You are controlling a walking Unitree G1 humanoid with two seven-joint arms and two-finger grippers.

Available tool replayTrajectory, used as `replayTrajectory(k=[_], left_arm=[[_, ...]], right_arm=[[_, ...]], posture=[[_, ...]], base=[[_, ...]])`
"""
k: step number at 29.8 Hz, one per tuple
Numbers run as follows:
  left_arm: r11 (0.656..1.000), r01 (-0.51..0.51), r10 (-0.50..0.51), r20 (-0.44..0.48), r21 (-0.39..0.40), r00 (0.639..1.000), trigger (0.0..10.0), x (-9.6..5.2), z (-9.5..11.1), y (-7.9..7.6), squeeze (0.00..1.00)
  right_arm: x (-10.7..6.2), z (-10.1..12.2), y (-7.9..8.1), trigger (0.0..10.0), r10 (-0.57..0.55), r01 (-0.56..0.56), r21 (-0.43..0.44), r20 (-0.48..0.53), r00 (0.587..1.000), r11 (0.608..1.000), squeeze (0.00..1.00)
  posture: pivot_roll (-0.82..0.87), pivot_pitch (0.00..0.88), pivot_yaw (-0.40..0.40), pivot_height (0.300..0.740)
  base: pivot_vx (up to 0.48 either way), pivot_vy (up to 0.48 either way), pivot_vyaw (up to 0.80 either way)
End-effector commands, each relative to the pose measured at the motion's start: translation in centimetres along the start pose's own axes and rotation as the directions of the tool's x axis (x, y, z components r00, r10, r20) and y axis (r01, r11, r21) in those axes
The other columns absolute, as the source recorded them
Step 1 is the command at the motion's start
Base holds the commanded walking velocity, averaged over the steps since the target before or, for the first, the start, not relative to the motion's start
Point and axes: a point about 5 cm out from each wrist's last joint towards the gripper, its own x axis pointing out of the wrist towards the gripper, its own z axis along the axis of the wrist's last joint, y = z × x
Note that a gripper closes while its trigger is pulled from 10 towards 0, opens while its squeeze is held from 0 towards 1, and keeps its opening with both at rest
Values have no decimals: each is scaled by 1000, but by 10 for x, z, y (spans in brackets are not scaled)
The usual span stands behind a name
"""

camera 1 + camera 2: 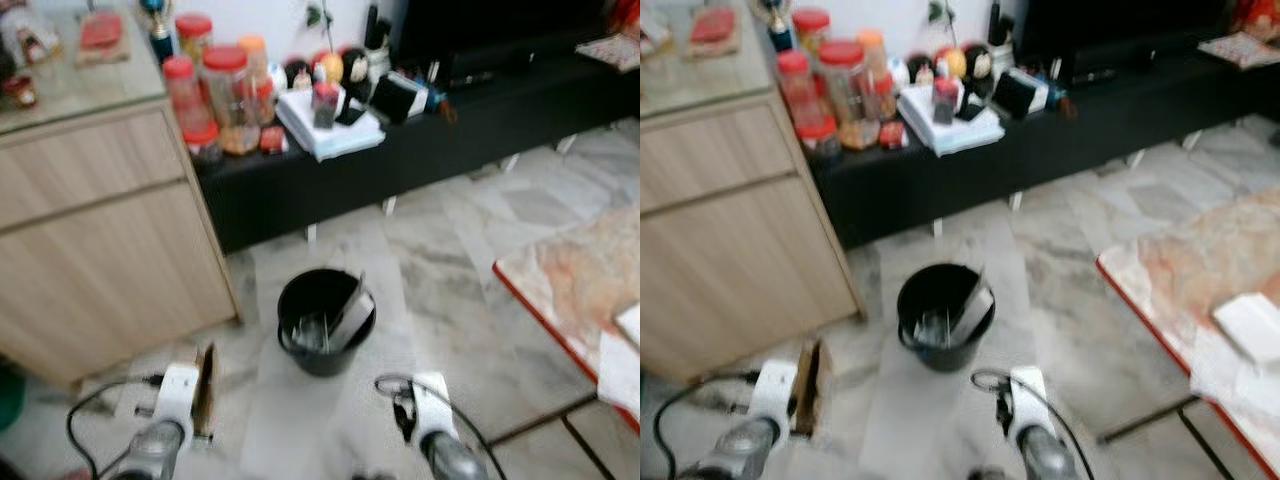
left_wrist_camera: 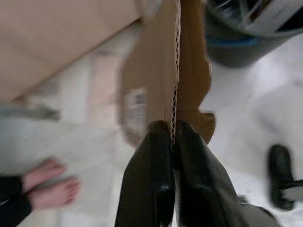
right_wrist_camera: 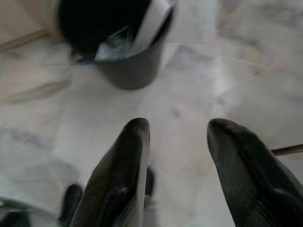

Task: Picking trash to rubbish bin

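The left gripper [image 2: 173, 130] is clamped on a flat piece of brown corrugated cardboard [image 2: 182, 71], its two black fingers [image 2: 151, 156] pressed against either face of the sheet, which stands on edge and sticks out straight ahead of the fingertips. Just beyond the far end of the cardboard, and a little toward the robot's right, sits a black rubbish bin [image 1: 325, 320] on the pale marble floor [image 1: 450, 280], already holding some paper and plastic scraps. The right gripper [image 3: 177, 130] hangs low with its fingers spread apart and nothing between them; the same bin stands ahead of it, slightly toward the robot's left. Beside the left gripper, on its outer side, is a light wooden cabinet [image 1: 100, 230]. Off to the left of the left gripper, a person's bare feet [image 2: 47, 182] rest on the floor. Farther ahead, past the bin, a low black bench [image 1: 420, 140] carries red-lidded jars [image 1: 225, 95] and papers.
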Motion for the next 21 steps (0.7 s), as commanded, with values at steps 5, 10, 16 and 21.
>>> replayTrajectory(k=[5, 10, 16, 21], left_arm=[[1000, -14, 14, -10, 17, 1000, 10000, -1, -1, 7, 0], [998, 1, -3, 24, 63, 1000, 10000, 1, 7, 4, 0], [987, 39, -60, 132, 155, 989, 10000, 6, 37, -4, 0], [968, 63, -118, 221, 242, 968, 10000, 8, 65, -14, 0]], right_arm=[[1, 1, 5, 10000, 9, -9, 17, 8, 1000, 1000, 0], [1, 1, 4, 10000, 10, -10, 17, 9, 1000, 1000, 0], [1, 1, 5, 10000, 14, -14, 14, 8, 1000, 1000, 0], [2, 4, 7, 10000, 21, -21, 5, 17, 1000, 1000, 0]], posture=[[160, 137, -32, 740], [158, 136, -31, 740], [160, 139, -30, 740], [159, 137, -27, 740]], base=[[480, 0, 0], [480, 0, 0], [438, 0, 0], [454, 0, 0]])
